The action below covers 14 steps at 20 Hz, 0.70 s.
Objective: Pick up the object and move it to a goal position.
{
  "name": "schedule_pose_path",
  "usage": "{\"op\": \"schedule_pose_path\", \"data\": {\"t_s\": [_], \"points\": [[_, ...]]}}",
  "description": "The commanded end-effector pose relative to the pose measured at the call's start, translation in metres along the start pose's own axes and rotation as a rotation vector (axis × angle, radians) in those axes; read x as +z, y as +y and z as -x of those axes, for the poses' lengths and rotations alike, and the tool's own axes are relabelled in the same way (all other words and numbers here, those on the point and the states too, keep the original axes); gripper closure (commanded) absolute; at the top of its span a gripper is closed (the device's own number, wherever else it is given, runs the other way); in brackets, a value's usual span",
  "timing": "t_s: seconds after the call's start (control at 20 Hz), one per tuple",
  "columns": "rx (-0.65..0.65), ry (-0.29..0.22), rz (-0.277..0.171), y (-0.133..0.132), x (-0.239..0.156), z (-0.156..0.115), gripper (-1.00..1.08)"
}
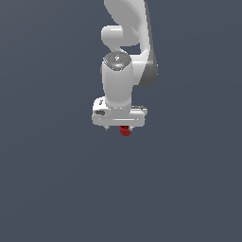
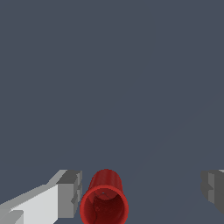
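— Claw first: what does the exterior view give you?

— My gripper (image 1: 124, 126) hangs below my white arm (image 1: 124, 71), pointing down over the plain grey floor (image 1: 56, 189). From that camera only a bit of the red cup (image 1: 125, 131) peeks out under the palm, at about 6 o'clock from the wrist. My fingers are almost hidden there, so I cannot tell from that view how far apart they stand.

— And the wrist view?

— There it is plain. My gripper (image 2: 142, 192) is spread wide, one finger (image 2: 70, 192) just beside the red cup (image 2: 104, 202), the other finger (image 2: 213, 188) well apart from it at 3 o'clock. The cup's hollow rim faces the camera. It sits between the fingers, off-centre, not pinched.
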<state>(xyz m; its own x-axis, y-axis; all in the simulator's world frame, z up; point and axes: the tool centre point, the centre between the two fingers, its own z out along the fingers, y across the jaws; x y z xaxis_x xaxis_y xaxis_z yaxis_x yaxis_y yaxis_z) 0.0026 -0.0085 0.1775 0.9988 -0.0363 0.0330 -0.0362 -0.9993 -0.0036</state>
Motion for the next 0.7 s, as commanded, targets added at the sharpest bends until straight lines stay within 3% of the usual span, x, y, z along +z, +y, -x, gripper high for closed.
{"op": "schedule_pose_path", "data": {"t_s": [0.0, 0.65], "points": [[0.000, 0.000, 0.000, 0.0000, 0.0000, 0.0000, -0.92], [-0.018, -0.028, -0.005, 0.0017, 0.0060, 0.0081, -0.92]]}}
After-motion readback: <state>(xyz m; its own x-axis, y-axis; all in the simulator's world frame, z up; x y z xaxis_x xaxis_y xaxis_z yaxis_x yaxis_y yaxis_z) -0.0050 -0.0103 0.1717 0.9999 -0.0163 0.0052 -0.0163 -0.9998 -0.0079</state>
